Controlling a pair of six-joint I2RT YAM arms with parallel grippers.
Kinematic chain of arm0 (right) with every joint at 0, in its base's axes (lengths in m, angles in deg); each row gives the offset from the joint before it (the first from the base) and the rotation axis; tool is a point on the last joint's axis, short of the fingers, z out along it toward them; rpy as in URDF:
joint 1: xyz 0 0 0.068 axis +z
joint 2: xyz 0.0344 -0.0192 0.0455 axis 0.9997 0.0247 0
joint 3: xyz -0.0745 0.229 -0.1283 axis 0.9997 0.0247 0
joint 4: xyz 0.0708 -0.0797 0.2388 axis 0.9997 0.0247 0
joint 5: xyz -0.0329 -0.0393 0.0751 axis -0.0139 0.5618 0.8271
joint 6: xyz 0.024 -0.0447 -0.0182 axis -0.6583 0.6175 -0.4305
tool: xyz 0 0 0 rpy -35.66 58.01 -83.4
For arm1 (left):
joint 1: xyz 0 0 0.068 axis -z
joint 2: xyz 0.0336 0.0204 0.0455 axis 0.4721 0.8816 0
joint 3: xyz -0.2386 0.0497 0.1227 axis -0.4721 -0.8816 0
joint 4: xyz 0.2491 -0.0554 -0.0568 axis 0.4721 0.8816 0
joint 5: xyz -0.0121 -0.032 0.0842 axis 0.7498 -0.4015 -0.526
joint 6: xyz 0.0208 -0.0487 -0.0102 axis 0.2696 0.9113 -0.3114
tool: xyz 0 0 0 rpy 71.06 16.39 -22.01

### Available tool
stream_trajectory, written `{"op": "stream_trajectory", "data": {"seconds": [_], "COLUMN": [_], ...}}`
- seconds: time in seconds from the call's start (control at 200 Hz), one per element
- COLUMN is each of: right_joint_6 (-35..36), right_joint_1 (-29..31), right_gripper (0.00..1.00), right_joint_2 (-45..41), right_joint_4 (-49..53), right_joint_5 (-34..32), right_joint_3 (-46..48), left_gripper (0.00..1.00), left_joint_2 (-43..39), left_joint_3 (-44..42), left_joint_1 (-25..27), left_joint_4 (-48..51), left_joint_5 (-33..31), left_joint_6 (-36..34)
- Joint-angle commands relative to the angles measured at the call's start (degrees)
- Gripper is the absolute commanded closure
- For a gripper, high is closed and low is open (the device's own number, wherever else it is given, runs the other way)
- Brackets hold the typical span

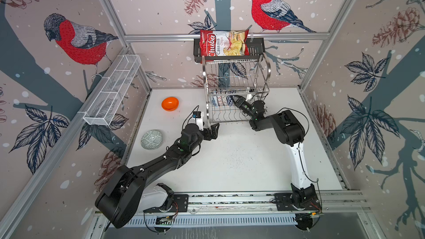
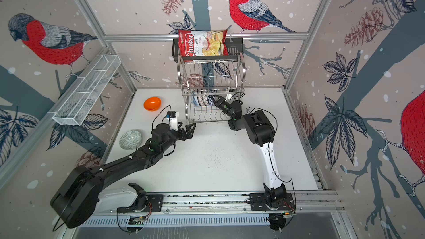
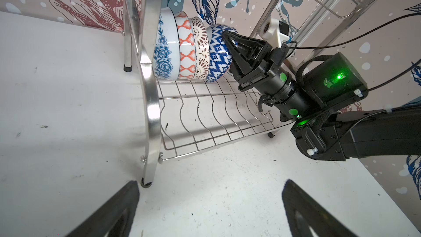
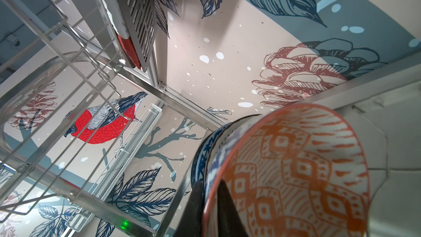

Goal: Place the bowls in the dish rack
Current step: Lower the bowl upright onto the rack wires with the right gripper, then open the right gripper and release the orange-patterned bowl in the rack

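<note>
A: Where are the bowls (image 3: 185, 49)?
B: Four in the rack (image 3: 150, 110), lower tier, with the right jaws clamped on the blue bowl (image 3: 216, 58); orange bowl (image 1: 170, 103) and grey-green bowl (image 1: 151, 139) on the desk (image 1: 230, 157).
A: And the left jaws?
B: Spread wide, empty.
</note>
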Motion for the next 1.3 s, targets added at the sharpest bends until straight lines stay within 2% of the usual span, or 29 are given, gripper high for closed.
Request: {"op": "stream_trajectory", "data": {"seconds": [0.0,0.445,0.825,1.296], "right_joint_6": [1.4,1.5,1.7,-0.5], "right_joint_1": [0.1,0.2,0.2,0.4], "right_gripper": [0.84,0.78,0.78,0.74], "right_joint_2": [0.4,0.1,-1.1,-5.4], "right_joint_4": [0.2,0.7,1.0,-3.0], "right_joint_5": [0.9,0.7,0.7,-0.6], "right_joint_3": [-1.0,-0.8,-0.5,5.1], "left_gripper": [0.02,0.02,0.02,0.02], "left_joint_2": [0.1,0.1,0.0,-0.2], "left_joint_3": [0.5,0.5,0.5,0.5], "left_joint_1": [-0.1,-0.1,0.0,0.0], "left_joint_4": [-0.4,-0.4,-0.4,-0.5], "left_joint_5": [-0.1,-0.1,0.0,0.0], "left_joint_6": [-1.0,-1.0,-1.0,-0.9]}}
